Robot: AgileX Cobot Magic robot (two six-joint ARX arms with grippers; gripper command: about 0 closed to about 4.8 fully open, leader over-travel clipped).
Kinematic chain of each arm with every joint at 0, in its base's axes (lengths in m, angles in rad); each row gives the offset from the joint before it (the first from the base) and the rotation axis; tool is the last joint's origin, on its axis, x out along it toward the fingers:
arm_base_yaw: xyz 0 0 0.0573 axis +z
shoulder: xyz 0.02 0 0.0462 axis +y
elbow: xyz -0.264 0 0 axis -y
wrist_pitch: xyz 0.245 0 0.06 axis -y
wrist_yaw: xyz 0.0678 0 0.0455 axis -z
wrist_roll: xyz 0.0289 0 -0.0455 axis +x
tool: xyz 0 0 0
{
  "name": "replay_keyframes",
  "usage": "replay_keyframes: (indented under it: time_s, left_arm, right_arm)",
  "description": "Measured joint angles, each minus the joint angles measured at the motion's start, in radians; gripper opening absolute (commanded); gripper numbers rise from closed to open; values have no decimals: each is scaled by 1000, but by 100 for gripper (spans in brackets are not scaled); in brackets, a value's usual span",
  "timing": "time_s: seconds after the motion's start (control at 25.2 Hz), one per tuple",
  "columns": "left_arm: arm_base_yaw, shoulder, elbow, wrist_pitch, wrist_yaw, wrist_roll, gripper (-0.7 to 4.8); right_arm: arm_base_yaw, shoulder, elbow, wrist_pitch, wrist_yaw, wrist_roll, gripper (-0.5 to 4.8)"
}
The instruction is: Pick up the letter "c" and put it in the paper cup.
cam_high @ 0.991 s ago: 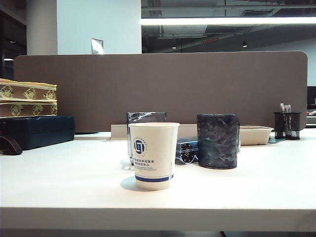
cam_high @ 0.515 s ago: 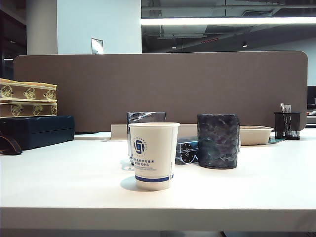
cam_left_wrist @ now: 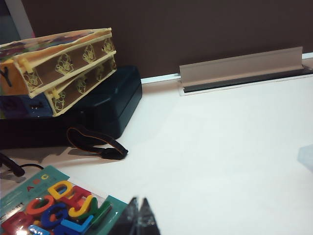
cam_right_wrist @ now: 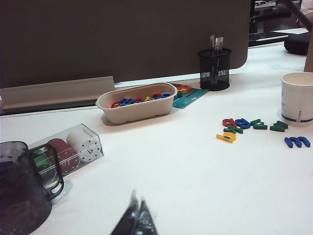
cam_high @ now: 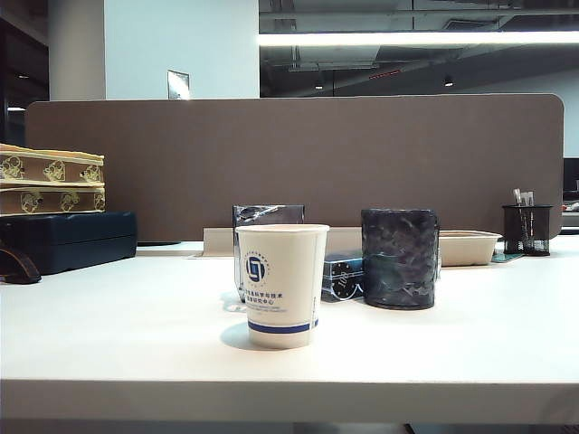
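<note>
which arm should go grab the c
Right, probably: a red-orange ring-like letter lies on the teal board near the shut left fingers, but the right fingers, shut too, see loose letters and a paper cup.

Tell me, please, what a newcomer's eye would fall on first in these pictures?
The white paper cup with its blue logo stands front and centre on the table, with a dark mottled cylindrical holder behind it to the right. The right wrist view shows loose coloured plastic letters scattered on the table, with a beige tray of letters behind them. Both the left claw and right claw are shut, holding nothing.
</note>
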Motion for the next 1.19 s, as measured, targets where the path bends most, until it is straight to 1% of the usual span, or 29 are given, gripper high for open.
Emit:
replay_keyframes:
  time_s: [0.2,0.36,0.4,0.48,0.52,0.67,0.87,1.19]
  left_arm:
    - [0,0,0,1,0,-5,-6]
    - [19,0,0,1,6,-82,-6]
    - [48,0,0,1,23,-124,-6]
    - [98,0,0,3,66,-173,-6]
    - [120,0,0,7,84,-179,-6]
    - [169,0,0,37,115,-184,-6]
    - [172,0,0,89,105,-184,-6]
    - [172,0,0,96,105,-179,-6]
  right_arm:
    - [0,0,0,0,0,0,-8]
    - [0,0,0,0,0,0,-8]
    - [0,0,0,0,0,0,-8]
    - [0,0,0,0,0,0,-8]
    - [0,0,0,0,0,0,-8]
    - [0,0,0,0,0,0,-8]
    - [0,0,0,-1,0,0,-8]
    - [0,0,0,-19,0,0,-8]
